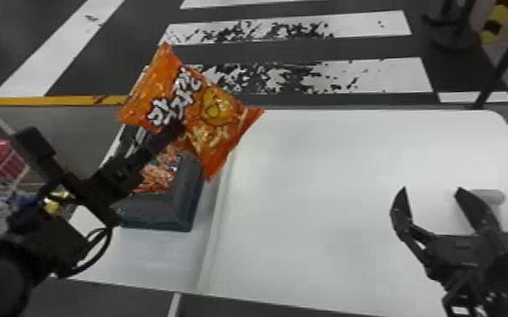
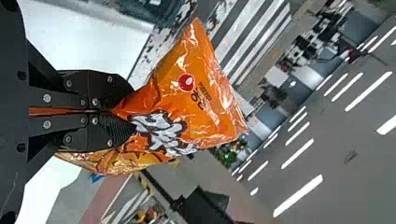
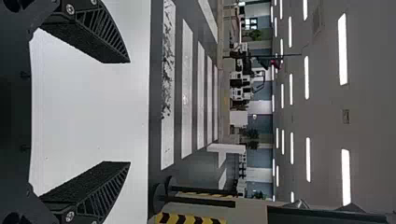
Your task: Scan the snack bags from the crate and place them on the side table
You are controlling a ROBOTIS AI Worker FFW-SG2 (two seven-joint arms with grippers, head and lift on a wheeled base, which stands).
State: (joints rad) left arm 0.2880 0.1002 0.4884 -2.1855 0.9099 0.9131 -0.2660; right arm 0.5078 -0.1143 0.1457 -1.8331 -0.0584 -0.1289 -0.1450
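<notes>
Where the white bench (image 1: 329, 236) spread widest: it ran from the middle of the head view toward its right, with a long raised edge on its left side.
Crate (image 1: 152, 213): it was dark blue-grey, stood just left of that edge and had orange packages (image 1: 156, 177) inside.
Snack bag's look (image 1: 215, 107): it was bright glossy orange, plump and creased, with bold white lettering outlined in black, a round yellow cartoon figure and a picture of pale snack pieces; in the left wrist view it bore a small red emblem and was puckered where pinched.
Snack bag's place: it hung in the left jaws, in front of the crate's far part in the head view.
Snack bag's direction: its printed front faced the head camera, and its long axis slanted from upper left to lower right, with the lettering running crosswise.
Left gripper (image 1: 178, 127): its jaws were clenched on the near side of the snack bag.
Right gripper (image 1: 431, 190): its jaws were spread wide and held nothing, above the bench.
</notes>
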